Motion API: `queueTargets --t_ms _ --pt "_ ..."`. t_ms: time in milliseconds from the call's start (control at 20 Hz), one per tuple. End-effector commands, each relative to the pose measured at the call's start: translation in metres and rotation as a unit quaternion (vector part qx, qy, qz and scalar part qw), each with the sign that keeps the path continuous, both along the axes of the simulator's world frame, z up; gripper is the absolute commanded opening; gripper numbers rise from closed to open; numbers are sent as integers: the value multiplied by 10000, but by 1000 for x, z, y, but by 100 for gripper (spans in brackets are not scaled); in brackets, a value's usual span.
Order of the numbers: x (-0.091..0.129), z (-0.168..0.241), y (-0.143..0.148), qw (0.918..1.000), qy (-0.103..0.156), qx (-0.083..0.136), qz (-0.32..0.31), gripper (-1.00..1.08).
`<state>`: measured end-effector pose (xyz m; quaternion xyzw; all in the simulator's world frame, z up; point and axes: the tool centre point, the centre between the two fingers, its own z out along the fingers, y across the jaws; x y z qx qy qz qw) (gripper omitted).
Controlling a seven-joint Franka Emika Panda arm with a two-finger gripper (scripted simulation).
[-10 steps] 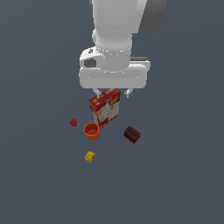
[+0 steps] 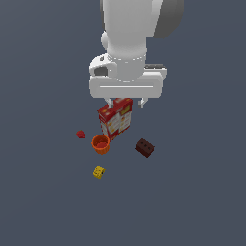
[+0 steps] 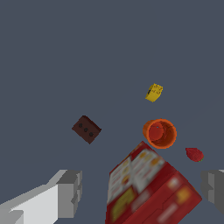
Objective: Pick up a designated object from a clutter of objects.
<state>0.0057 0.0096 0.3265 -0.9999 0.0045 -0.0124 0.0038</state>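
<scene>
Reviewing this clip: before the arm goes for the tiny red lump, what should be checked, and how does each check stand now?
1. Pincer open and empty: ok; fingers spread wide in the wrist view, nothing gripped.
2. Red lump visible and unobstructed: ok; it lies alone, apart from the orange cup.
3. Pincer above the target: not ok; it hangs over the printed box, with the lump off to the exterior view's left.
4. Box clear of the descent path: not ok; it sits between the fingers in the wrist view.
5. Brown block and yellow block away from the lump: ok.
</scene>
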Motion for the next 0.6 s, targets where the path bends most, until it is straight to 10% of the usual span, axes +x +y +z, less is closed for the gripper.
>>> queueTargets --t_ms 0,550 --pt "0 0 2 10000 14 16 -19 100" --pt "3 -23 -20 9999 19 49 94 100"
